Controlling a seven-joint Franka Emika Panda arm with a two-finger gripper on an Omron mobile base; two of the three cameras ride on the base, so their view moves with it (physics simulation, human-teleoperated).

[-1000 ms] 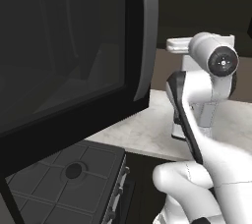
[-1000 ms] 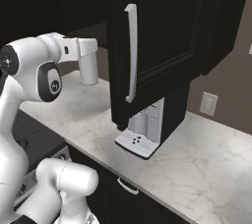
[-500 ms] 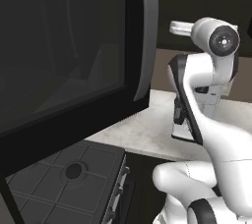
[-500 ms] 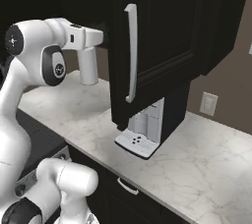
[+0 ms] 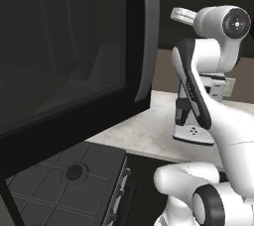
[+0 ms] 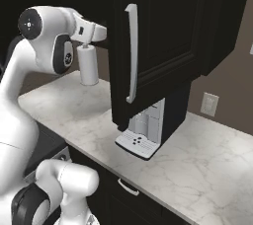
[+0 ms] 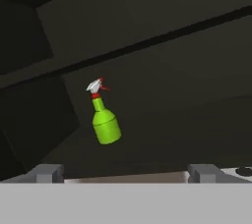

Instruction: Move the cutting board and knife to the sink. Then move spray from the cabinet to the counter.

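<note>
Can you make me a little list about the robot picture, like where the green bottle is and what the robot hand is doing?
green bottle: the spray, green body with a red top, tilted in the hand view
where it is: inside the dark cabinet, ahead of the hand
fingers: wide open, holding nothing
touching the bottle: no, still apart from it
cabinet door: swung open, silver handle
under the cabinet: a coffee machine on the counter
also on the counter: a white roll

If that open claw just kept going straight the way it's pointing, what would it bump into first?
Probably the small bright green spray bottle with the red top, sitting slightly left of the gripper's line inside the dark cabinet; depth is hard to judge.
</note>
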